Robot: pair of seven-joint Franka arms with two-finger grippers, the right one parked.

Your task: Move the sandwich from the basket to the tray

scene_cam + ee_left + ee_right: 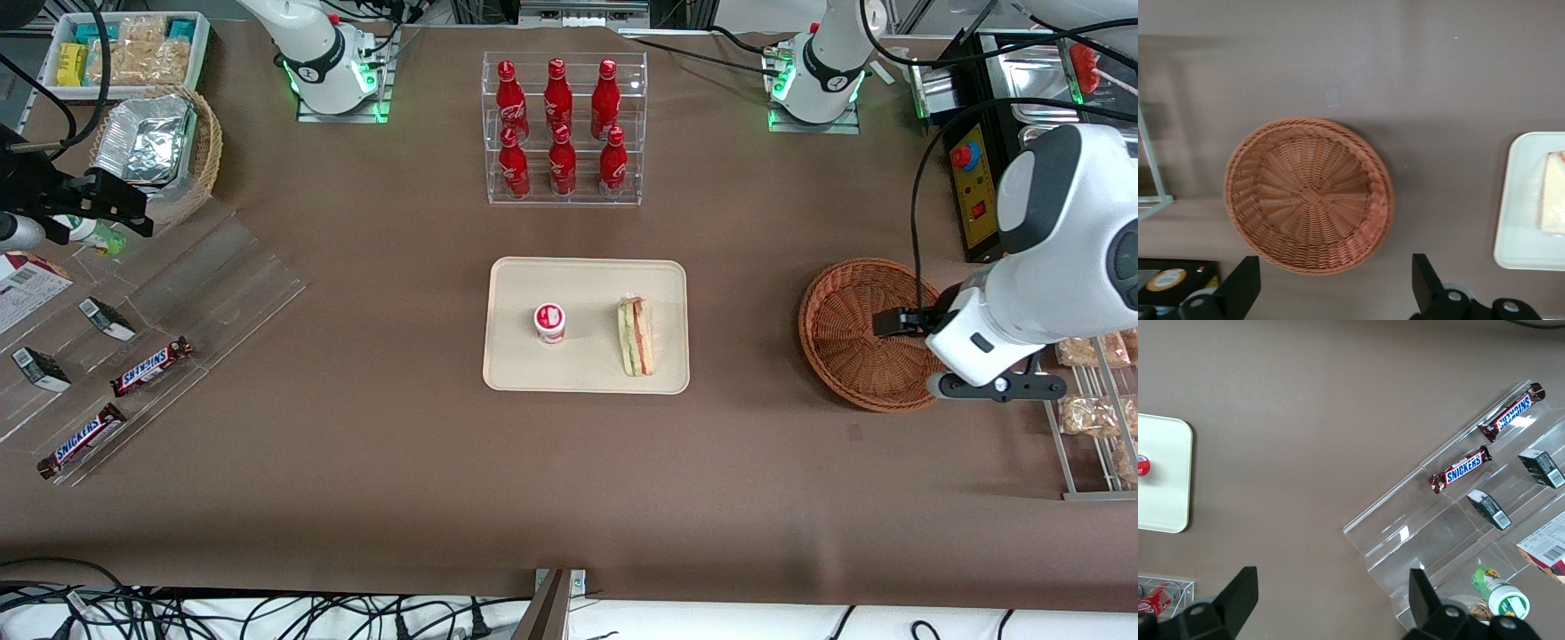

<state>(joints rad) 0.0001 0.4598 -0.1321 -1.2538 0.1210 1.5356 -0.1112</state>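
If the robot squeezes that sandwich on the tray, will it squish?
Probably. The triangular layered sandwich lying on the cream plastic tray shows soft pale bread, so it likely dents easily. Its loose layers might slide apart. It looks light. The open end effector hangs above the empty reddish-brown wicker basket.

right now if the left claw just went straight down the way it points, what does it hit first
Most likely the basket. The open claw hangs above its rim, pointing down at the table, and the basket is empty, so it would meet wicker near the edge, though depth is hard to judge. The sandwich already lies on the tray.
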